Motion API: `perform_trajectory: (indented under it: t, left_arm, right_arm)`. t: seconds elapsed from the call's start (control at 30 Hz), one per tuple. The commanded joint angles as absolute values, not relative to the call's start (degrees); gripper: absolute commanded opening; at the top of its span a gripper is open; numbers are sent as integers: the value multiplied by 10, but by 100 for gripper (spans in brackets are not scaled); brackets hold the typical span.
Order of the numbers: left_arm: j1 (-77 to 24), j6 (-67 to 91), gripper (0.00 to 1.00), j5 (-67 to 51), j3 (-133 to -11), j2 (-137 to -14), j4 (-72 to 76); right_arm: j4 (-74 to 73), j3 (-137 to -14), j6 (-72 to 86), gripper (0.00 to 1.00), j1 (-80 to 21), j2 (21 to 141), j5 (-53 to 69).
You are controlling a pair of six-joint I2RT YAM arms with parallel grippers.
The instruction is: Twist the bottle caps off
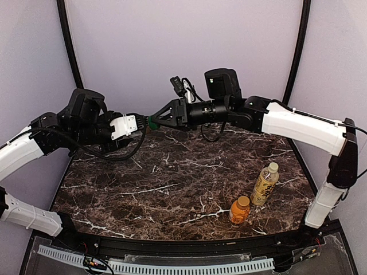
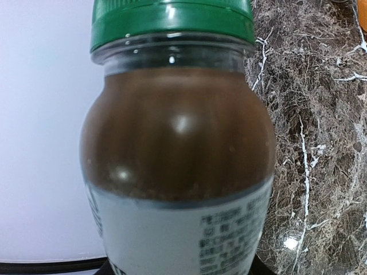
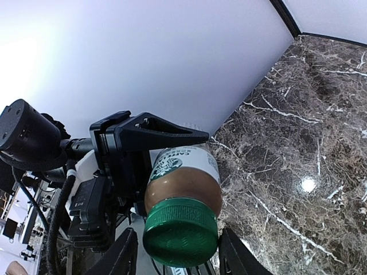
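The brown bottle (image 2: 178, 149) is up in the air, lying on its side, over the far middle of the table (image 1: 172, 189). The left gripper (image 1: 143, 121) is squeezed tight on its body. Its green cap (image 2: 172, 20) points to the right, at the right gripper (image 3: 179, 252).

The two fingers of the right gripper sit one on each side of the cap, very close to it. They are closing but do not press on it yet.

I think the job right now is to twist this cap off. To do it well, the right fingers should pinch the ribbed side of the cap, not the clear neck under it. The wrist should be in a straight line with the bottle, so the cap spins and does not tip. The left gripper must hold hard, or the whole bottle will turn along with the cap. The bottle looks smooth and round, so it may slip. One turn will likely not be enough. The right gripper may have to let go, turn back and pinch again.

The orange bottle (image 1: 239, 209) and the yellow-labelled bottle (image 1: 265, 184) stand at the near right, caps on.
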State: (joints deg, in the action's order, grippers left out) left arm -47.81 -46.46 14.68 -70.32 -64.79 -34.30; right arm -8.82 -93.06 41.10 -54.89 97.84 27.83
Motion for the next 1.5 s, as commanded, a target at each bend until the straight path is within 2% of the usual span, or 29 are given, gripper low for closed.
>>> perform_trajectory:
  t: [0.0,0.1,0.33,0.4,0.6,0.73,0.87,1.0,1.23,1.43,1.47]
  left_arm:
    - [-481,-476,41,160,-694,-639,-329]
    - [-480,-478,41,163,-694,-640,-326]
    - [-481,-481,41,161,-694,-640,-325]
    - [-481,-482,40,160,-692,-639,-326]
    - [-480,-484,37,125,-694,-635,-351]
    - [-480,-468,34,3,-729,-640,-454]
    - [-481,-440,32,-145,-775,-662,-564]
    - [-481,-420,32,-202,-794,-670,-597]
    - [-481,-394,31,-238,-801,-670,-598]
    - [-480,-387,31,-223,-799,-663,-588]
    - [-481,-387,31,-219,-798,-661,-584]
  right_arm:
    - [-64,-936,416,52,-546,991,300]
    - [-65,-939,419,57,-546,996,307]
    - [-66,-938,419,50,-546,1003,310]
    - [-67,-942,416,41,-546,1005,310]
    - [-72,-940,379,0,-546,999,302]
    - [-103,-947,238,0,-561,987,322]
    - [-182,-978,-23,0,-621,986,293]
    - [-164,-948,-209,0,-659,962,246]
    - [-44,-873,-375,0,-694,925,141]
    - [-7,-841,-372,1,-696,901,101]
    - [-5,-833,-357,6,-696,896,92]
